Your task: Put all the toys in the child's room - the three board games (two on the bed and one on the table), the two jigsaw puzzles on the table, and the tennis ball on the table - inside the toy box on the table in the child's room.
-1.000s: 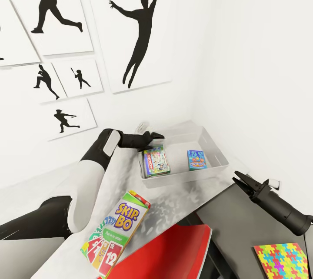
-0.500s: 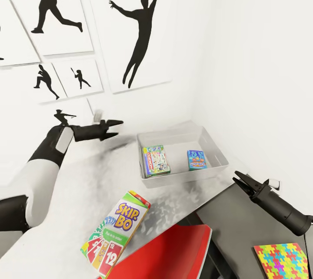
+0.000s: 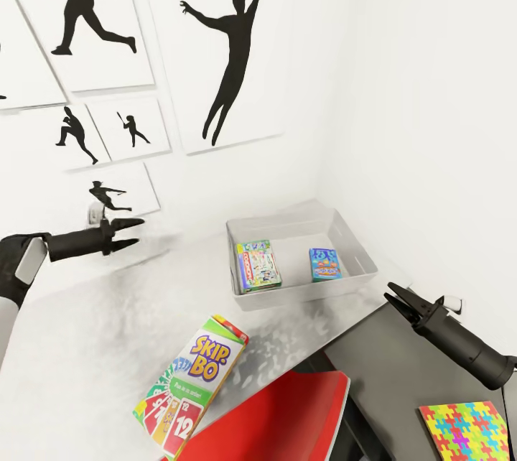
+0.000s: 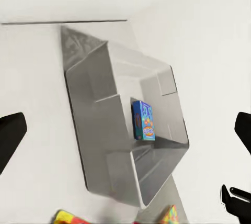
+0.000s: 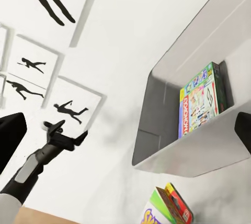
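The light grey toy box stands on the pale table by the corner. Inside lie two board games, a white-blue one with a green edge and a smaller blue one. The Skip-Bo board game lies near the table's front edge. One jigsaw puzzle rests on the lower dark top. My left gripper hangs open and empty, well left of the box. My right gripper is open over the dark top. The tennis ball and the bed are out of view.
A red chair sits under the table's front edge beside the Skip-Bo box. White walls close the corner behind and to the right of the toy box, with black silhouette pictures on the back wall.
My left arm has drawn back from the toy box's far-left corner and swung far to the left. The white-blue game stays in the box. The right arm has not moved.
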